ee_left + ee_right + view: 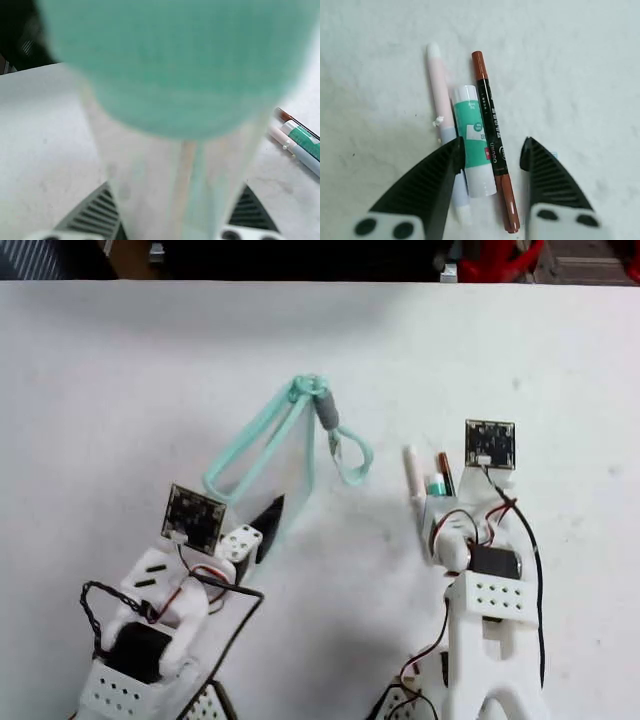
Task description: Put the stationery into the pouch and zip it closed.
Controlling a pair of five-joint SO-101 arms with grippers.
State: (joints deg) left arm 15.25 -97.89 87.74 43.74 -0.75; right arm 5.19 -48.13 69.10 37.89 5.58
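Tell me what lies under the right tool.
A pink pen, a green-and-white glue stick and a brown marker on the table. One finger hides part of the pen.

The clear, mint-trimmed pouch (pixel 283 462) stands on edge with its mouth open. Just right of it a pink pen (pixel 437 100), a green-and-white glue stick (pixel 474 150) and a brown marker (pixel 490 125) lie side by side, touching.

Smooth translucent plastic pouch (pixel 275 465) with mint trim, possibly rubbery, matt white table (pixel 120 370) faintly scuffed, glossy plastic brown marker (pixel 490 125), smooth-labelled glue stick (pixel 472 150), ribbed matt black plastic right gripper (pixel 492 150)
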